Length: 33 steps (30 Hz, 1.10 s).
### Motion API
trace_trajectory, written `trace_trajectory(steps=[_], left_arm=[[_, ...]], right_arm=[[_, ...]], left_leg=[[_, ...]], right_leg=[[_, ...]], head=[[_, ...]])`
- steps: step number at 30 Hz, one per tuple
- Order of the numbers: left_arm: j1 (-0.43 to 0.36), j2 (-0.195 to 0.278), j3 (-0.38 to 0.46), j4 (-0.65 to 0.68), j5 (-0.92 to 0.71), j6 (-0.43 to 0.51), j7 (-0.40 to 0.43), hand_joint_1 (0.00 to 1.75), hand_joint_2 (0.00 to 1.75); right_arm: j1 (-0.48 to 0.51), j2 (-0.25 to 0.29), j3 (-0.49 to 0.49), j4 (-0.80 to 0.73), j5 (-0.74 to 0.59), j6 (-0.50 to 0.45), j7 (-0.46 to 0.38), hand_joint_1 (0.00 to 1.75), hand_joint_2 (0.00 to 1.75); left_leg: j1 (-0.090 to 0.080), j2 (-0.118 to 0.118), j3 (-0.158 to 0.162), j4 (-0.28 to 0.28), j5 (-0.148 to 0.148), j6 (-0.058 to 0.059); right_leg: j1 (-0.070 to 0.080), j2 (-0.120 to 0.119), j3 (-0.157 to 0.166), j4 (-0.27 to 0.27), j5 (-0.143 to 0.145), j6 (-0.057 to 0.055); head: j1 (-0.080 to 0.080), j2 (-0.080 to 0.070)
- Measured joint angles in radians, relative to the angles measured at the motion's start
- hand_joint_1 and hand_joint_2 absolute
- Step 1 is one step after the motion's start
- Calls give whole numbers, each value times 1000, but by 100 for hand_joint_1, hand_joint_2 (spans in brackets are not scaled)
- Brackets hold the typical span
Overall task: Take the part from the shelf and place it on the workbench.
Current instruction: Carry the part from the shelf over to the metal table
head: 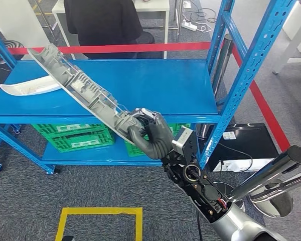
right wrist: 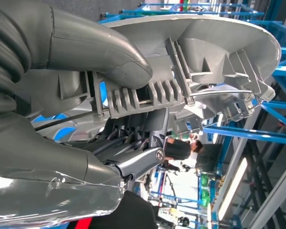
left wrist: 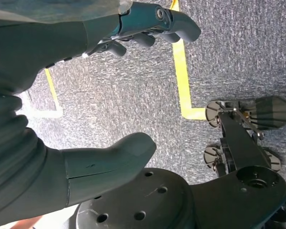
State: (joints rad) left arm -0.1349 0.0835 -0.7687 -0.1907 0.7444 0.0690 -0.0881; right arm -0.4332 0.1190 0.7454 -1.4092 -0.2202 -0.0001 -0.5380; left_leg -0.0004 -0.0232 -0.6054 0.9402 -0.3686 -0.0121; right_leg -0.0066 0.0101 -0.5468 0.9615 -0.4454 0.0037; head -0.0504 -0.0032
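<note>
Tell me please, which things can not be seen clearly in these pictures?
- Workbench: cannot be made out in the head view.
- Near end of the grey part: hidden by the right hand gripping it, head view.
- Person behind the shelf: cut off by the top edge, head view.
- Left hand: close and cut by the picture's edge, left wrist view; its fingers are apart, nothing between them.
- Green crates: contents hidden under the shelf board.

Grey carpet floor point(head: 103, 191) across the lower frame – a yellow tape square point(head: 100, 213) marked at bottom centre-left. Red floor tape point(head: 266, 113) runs diagonally at right; a red barrier band point(head: 115, 48) crosses the top, behind the shelving. Blue steel shelving point(head: 236, 85) fills the middle of the frame, green crates point(head: 75, 134) on its lowest level. White desk point(head: 156, 6) at top centre – a person in black point(head: 102, 22) seated there. Power strip with cables point(head: 190, 24) on the floor, upper right.
</note>
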Motion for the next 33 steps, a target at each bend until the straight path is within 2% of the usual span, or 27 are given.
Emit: trace_trajectory(steps=[16, 19, 21, 22, 23, 25, 26, 27, 28, 29, 30, 31, 32, 33], left_arm=[[0, 0, 0, 0, 2, 0, 0, 0, 175], [1, 3, 0, 0, 8, 0, 0, 0, 175], [1, 4, 0, 0, 15, 0, 0, 0, 175], [1, 3, 0, 0, 19, 0, 0, 0, 175], [1, 3, 0, 0, 22, 0, 0, 0, 175], [2, 2, 0, 0, 27, 0, 0, 0, 175], [2, 2, 0, 0, 29, 0, -1, 0, 175], [3, 2, 0, 0, 30, 0, -1, 0, 175], [3, 1, 0, 0, 32, 0, -2, 0, 175], [3, 1, 0, 0, 32, 0, -2, 0, 175], [4, 0, 0, 0, 33, 0, -3, 0, 175], [4, -1, 0, 0, 35, 0, -3, 0, 175], [5, -2, 0, 0, 37, 0, -3, 0, 175], [6, -2, 0, 0, 39, 0, -3, 0, 175]], right_arm=[[5, 0, 0, -8, 3, -4, 3, 175, 175], [7, 0, 0, -11, 2, -4, 3, 175, 175], [9, -1, 0, -17, -2, -3, 2, 175, 175], [9, -1, 0, -19, -4, -2, 2, 175, 175], [9, -3, 0, -21, -7, -1, 1, 175, 175], [11, -6, 0, -22, -13, 2, -1, 175, 175], [14, -8, 0, -22, -16, 3, -2, 175, 175], [16, -11, 0, -22, -18, 4, -3, 175, 175], [19, -15, -1, -22, -21, 6, -4, 175, 175], [21, -18, -1, -22, -24, 7, -5, 175, 175], [22, -21, -1, -22, -26, 8, -7, 175, 175], [24, -22, -2, -23, -28, 8, -9, 175, 175], [26, -23, -3, -25, -29, 9, -10, 175, 175], [27, -23, -4, -27, -31, 10, -12, 175, 175]], left_leg=[[0, 0, 0, 1, -1, 1], [-3, 0, -1, 4, -5, 14], [4, 3, 8, -14, 5, 21], [8, 5, 14, -27, 12, 22], [13, 7, 19, -38, 18, 23], [15, 10, 21, -43, 21, 24], [16, 11, 20, -42, 21, 24], [17, 11, 18, -40, 22, 23], [20, 11, 15, -36, 22, 21], [23, 10, 11, -32, 22, 18], [26, 9, 7, -25, 22, 12], [28, 8, 3, -21, 23, 5], [29, 6, 0, -18, 25, -3], [29, 5, -2, -14, 28, -12]], right_leg=[[-1, 0, 1, -1, 0, 0], [-4, 0, 3, -8, 3, 9], [-1, 0, 7, -9, 2, 16], [0, -1, 3, 4, -11, 20], [0, -2, -9, 39, -39, 23], [-5, -3, -57, 161, -113, 31], [-8, -3, -80, 221, -139, 35], [-11, -3, -89, 251, -145, 39], [-14, -4, -80, 240, -131, 42], [-17, -4, -51, 190, -101, 46], [-19, -4, -12, 114, -73, 47], [-18, -1, 23, 54, -47, 44], [-16, 2, 43, 13, -31, 38], [-13, 5, 49, -3, -25, 29]], head=[[0, 0], [-1, 0], [0, 0], [0, 0], [1, 0], [2, 0], [2, 0], [2, 0], [2, 0], [2, 0], [2, 0], [3, 0], [4, 0], [5, 0]])
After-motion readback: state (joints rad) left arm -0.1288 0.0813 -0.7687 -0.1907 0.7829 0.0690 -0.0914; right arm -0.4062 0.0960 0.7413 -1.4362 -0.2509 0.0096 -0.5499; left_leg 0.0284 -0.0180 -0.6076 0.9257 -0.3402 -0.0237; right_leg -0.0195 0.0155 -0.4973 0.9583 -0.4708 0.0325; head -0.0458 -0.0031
